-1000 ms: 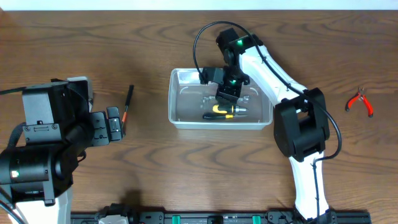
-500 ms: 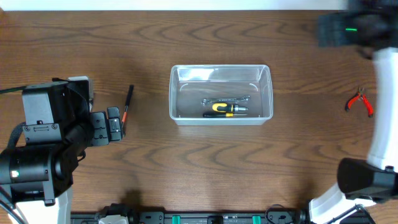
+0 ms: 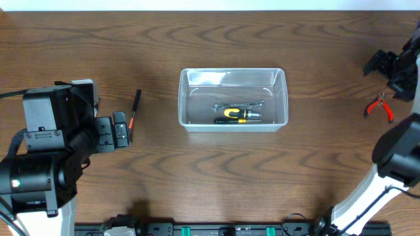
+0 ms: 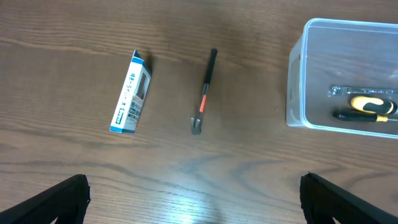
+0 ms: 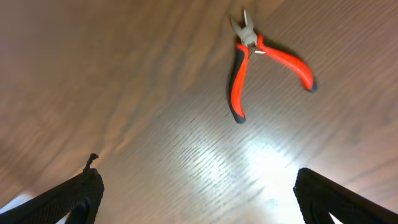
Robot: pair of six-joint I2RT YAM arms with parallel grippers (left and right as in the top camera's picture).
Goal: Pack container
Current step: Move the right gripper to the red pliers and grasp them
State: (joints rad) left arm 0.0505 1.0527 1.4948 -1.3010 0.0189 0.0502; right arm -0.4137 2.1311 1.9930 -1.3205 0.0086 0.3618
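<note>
Near the red pliers (image 5: 238, 81), the right hand (image 5: 198, 177) hangs spread wide, gripping nothing.

**A:** so where's everything sitting on the bench (image 3: 216, 177)?

**B:** container (image 3: 233, 71) is mid-bench, with the wrench (image 3: 237, 105) and screwdriver (image 3: 237, 116) in it, wrench behind. Pry tool (image 3: 134, 110) is off to its left. Small box (image 4: 132, 92) is further left, I think tucked under the left arm (image 3: 49, 144) overhead. Pliers (image 3: 380, 107) are far right, well apart.
</note>
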